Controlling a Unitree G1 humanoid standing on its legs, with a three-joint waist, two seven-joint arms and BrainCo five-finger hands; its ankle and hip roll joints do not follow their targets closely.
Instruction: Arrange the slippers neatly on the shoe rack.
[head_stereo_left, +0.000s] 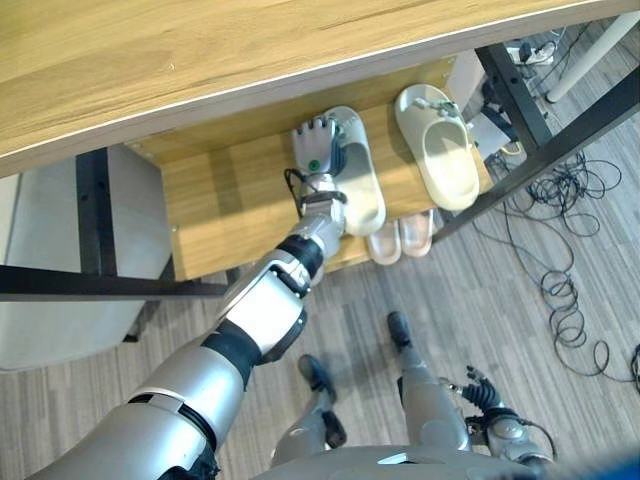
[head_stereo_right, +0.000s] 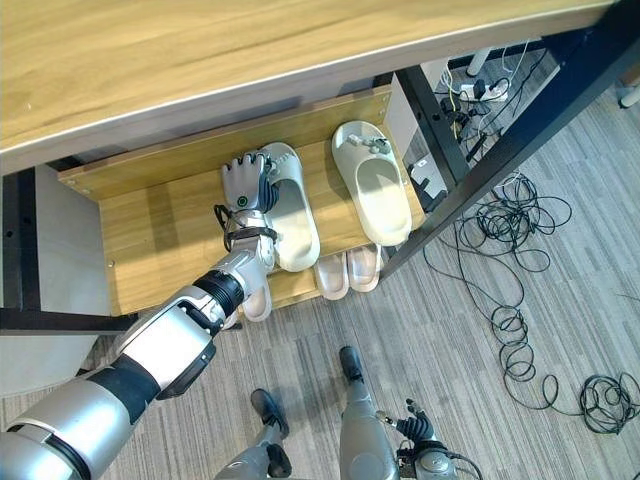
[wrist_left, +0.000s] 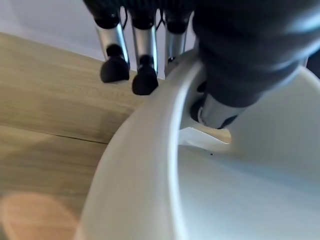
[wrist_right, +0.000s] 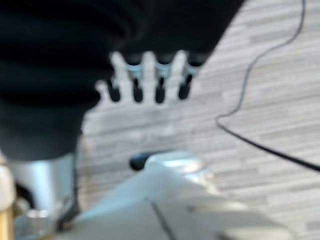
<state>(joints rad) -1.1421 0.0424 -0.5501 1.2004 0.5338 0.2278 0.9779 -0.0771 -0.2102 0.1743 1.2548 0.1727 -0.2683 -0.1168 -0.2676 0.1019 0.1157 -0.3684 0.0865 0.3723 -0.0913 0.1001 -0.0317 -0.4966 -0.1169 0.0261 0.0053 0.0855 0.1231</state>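
A lab or test room was suggested by loose cables (head_stereo_left: 570, 300) on the plank floor (head_stereo_right: 560, 240), a power strip (head_stereo_left: 528, 52) and black-framed benches (head_stereo_left: 520, 95).

A light wooden tabletop (head_stereo_left: 200, 60) is seen across the top of the frame, carried on a black metal frame (head_stereo_left: 555, 140) running diagonally at the right. Grey wood-look plank flooring (head_stereo_right: 480, 400) is laid over the lower half. Black cables (head_stereo_right: 520, 330) are coiled on the floor at the right, and a white power strip (head_stereo_right: 470, 88) is seen at the upper right behind the frame. A pale grey panel (head_stereo_left: 60, 300) is seen at the left edge. Even, soft light is cast throughout.
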